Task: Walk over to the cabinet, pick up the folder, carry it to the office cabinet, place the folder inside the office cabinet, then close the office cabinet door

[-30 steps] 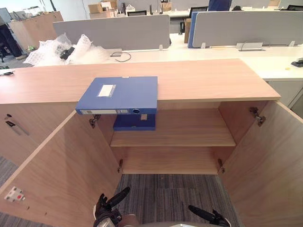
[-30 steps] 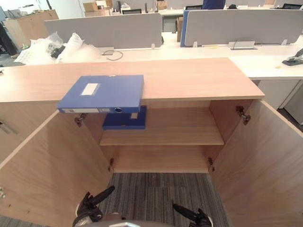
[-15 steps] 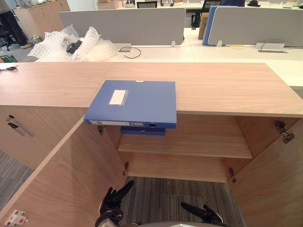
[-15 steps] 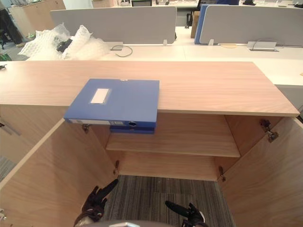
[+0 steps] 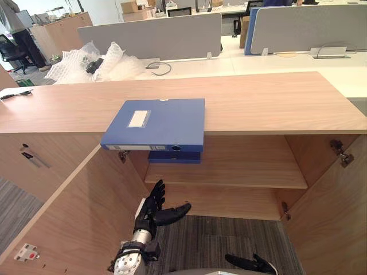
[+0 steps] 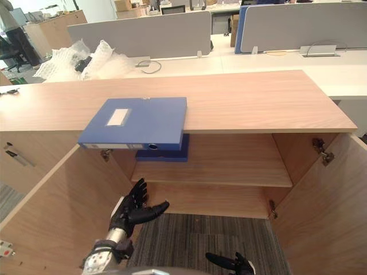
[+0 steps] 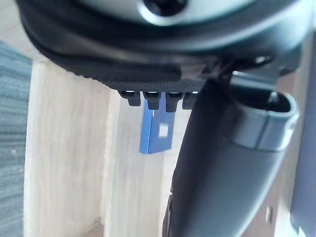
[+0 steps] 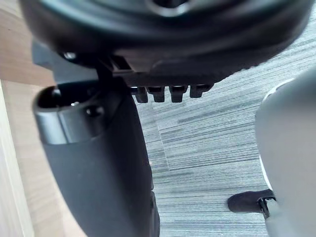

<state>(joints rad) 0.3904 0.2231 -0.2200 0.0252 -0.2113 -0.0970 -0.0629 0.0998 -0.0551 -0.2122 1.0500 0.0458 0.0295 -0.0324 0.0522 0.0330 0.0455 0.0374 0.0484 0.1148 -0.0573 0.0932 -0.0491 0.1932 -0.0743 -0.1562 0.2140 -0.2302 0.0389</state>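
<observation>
A blue folder [image 5: 155, 123] with a white label lies flat on the wooden cabinet top [image 5: 275, 100], its spine overhanging the front edge. A second blue folder [image 5: 174, 156] lies on the upper shelf [image 5: 241, 172] just beneath it. Both cabinet doors stand open, the left door [image 5: 74, 217] and the right door [image 5: 332, 217]. My left hand [image 5: 153, 212] is raised in front of the lower shelf, below the folders and apart from them, open with fingers spread. A blue folder [image 7: 155, 131] shows past the fingers in the left wrist view. My right hand [image 5: 249, 264] hangs low over the carpet, open and holding nothing.
A neighbouring closed cabinet with a dark handle [image 5: 30, 158] adjoins on the left. Behind the cabinet run white desks with grey partitions [image 5: 155, 34] and a heap of bubble wrap [image 5: 86, 60]. A person [image 5: 16, 26] stands far back left. Grey carpet [image 5: 229, 240] lies between the doors.
My left hand has risen from the bottom edge up to the height of the lower shelf, fingers still spread. The right hand stays low. The camera has shifted slightly.
</observation>
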